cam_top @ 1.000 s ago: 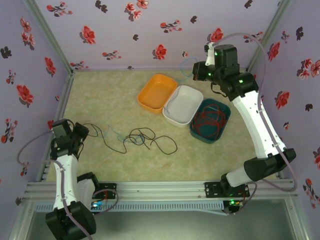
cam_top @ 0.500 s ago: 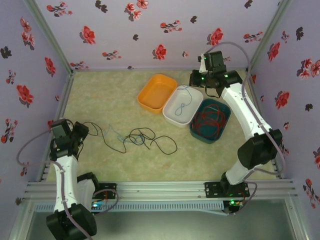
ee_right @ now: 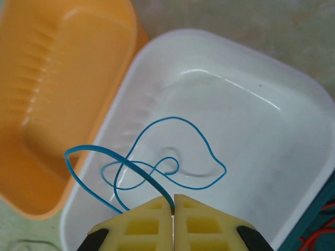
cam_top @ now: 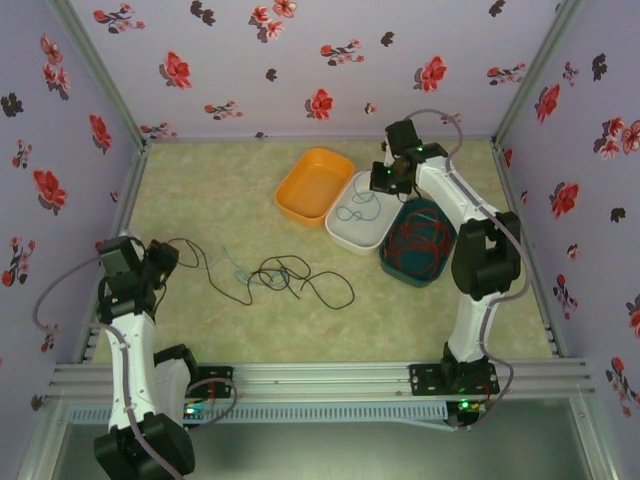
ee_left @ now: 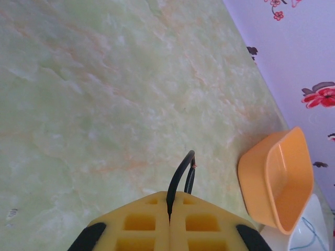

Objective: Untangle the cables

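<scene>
Blue cable point(ee_right: 175, 118) lies mostly coiled inside the white tray point(ee_right: 251, 130). Its tail rises to the right end effector point(ee_right: 173, 209), pressed together on it directly above the tray. The left end effector point(ee_left: 169, 201), well left of the tray, pinches the black cable point(ee_left: 180, 175).

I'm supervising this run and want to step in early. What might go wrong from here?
The blue cable pinched in the right tool has one loop arching over the white tub's rim toward the orange tub; on release it may spill out. The left tool grips the black cable, whose loops cross on the table; pulling may tighten them.
</scene>
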You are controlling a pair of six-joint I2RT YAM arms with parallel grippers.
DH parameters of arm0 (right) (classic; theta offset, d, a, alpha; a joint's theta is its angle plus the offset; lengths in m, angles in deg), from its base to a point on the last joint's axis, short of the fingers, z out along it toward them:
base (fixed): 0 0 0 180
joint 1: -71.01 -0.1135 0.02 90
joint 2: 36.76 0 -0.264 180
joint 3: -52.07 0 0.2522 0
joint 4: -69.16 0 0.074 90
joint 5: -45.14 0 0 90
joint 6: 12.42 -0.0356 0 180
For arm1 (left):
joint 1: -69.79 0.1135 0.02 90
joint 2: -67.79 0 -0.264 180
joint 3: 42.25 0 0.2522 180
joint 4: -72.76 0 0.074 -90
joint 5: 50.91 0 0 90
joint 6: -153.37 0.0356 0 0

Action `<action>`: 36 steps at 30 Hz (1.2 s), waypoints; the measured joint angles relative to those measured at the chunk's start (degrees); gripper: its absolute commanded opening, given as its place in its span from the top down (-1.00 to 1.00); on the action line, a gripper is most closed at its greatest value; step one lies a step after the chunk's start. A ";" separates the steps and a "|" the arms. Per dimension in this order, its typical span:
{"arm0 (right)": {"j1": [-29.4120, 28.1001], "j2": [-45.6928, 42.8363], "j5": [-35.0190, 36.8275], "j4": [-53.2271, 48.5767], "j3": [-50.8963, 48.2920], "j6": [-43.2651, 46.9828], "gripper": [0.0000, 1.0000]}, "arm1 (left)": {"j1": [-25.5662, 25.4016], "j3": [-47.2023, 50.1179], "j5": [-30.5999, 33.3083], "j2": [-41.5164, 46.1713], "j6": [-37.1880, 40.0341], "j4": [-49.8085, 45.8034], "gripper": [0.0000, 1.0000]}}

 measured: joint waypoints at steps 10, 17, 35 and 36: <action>0.00 3.56 0.79 -1.88 0.07 0.48 0.25 | -0.55 -0.09 -3.15 0.15 -0.22 0.00 1.00; -0.13 0.46 1.66 -1.73 -1.81 0.83 0.14 | -4.09 -0.09 -3.82 -0.02 -0.52 0.79 1.00; -25.62 -11.58 -1.20 17.55 -13.55 2.91 0.12 | -9.33 -0.11 -4.00 -4.02 -1.92 5.38 1.00; -26.64 -9.97 -2.12 19.23 -13.40 1.68 0.13 | -9.68 -0.11 -4.00 -4.13 -1.92 5.49 1.00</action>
